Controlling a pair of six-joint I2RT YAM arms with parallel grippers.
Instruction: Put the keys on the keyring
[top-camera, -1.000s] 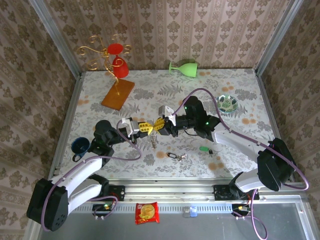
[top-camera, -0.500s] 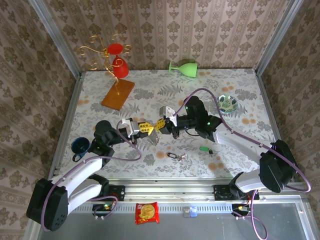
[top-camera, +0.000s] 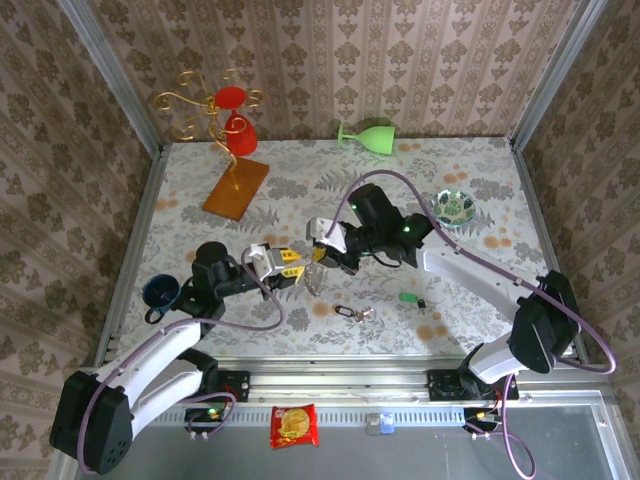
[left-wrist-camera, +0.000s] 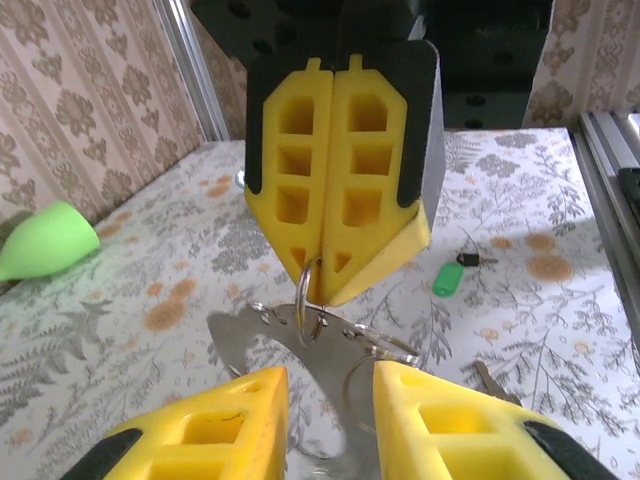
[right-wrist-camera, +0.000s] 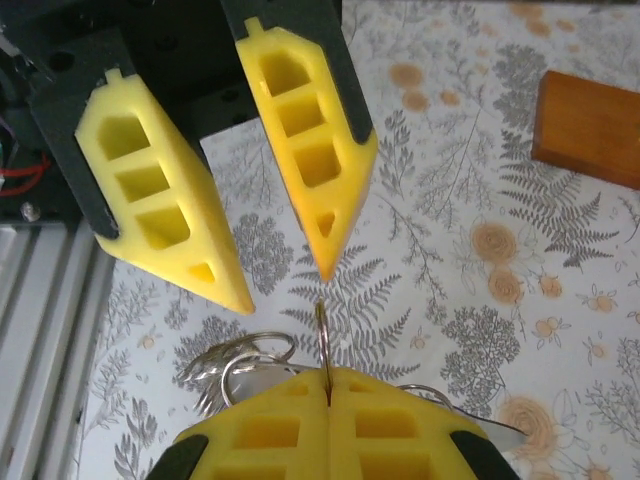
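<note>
Since a moment ago the left end effector (top-camera: 288, 262) has let go. Its yellow fingers (left-wrist-camera: 215, 420) now stand apart just beside the keyring (top-camera: 312, 280). The right end effector (top-camera: 320, 252) is clenched on the ring's thin top loop, holding it over the middle of the desk (top-camera: 300, 190). The green-headed key (top-camera: 408, 297) and the silver key (top-camera: 352, 312) lie flat on the desk, nearer the arm bases.

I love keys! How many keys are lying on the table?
2. The green-headed key lies near the front edge, the silver key just left of it. The rings in the right claw might hide more.
</note>
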